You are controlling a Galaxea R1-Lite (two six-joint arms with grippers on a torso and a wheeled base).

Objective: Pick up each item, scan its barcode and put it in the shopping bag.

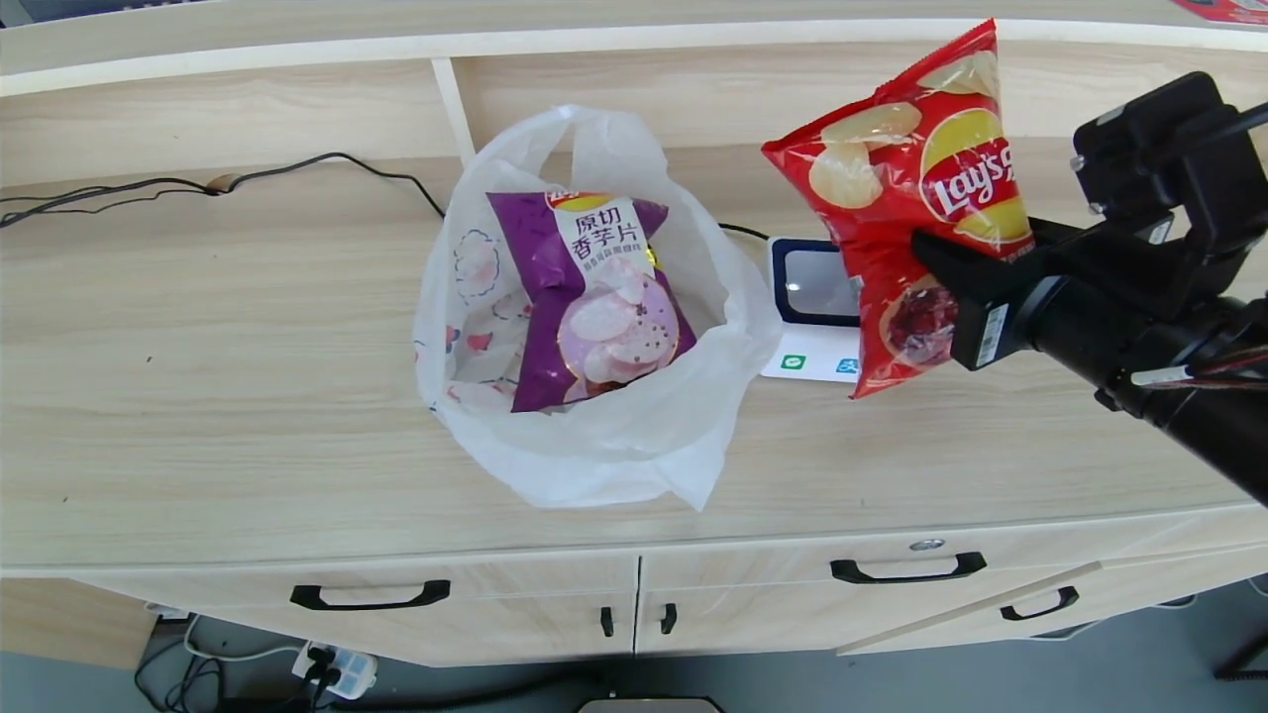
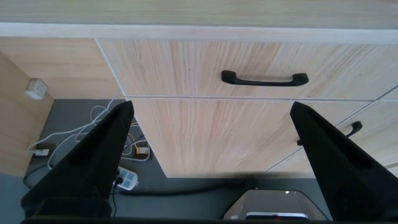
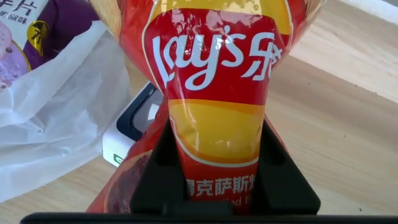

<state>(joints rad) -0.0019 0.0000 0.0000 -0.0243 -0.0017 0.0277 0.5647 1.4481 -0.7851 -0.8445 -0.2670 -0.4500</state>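
Note:
My right gripper [image 1: 976, 253] is shut on a red chip bag [image 1: 906, 188], holding it in the air above the barcode scanner [image 1: 812, 287] on the counter. In the right wrist view the red chip bag [image 3: 217, 106] is pinched between the two black fingers [image 3: 165, 162], with the scanner [image 3: 134, 121] below it. A white plastic shopping bag [image 1: 594, 436] stands open left of the scanner with a purple chip bag [image 1: 589, 297] inside it. My left gripper [image 2: 211, 162] hangs open below counter level, facing the drawer fronts.
A black cable [image 1: 198, 183] runs along the back left of the wooden counter [image 1: 198, 396]. A raised wooden shelf wall [image 1: 248, 109] lines the back. Drawers with black handles [image 1: 906, 569] sit under the counter; a power strip [image 1: 337, 668] lies on the floor.

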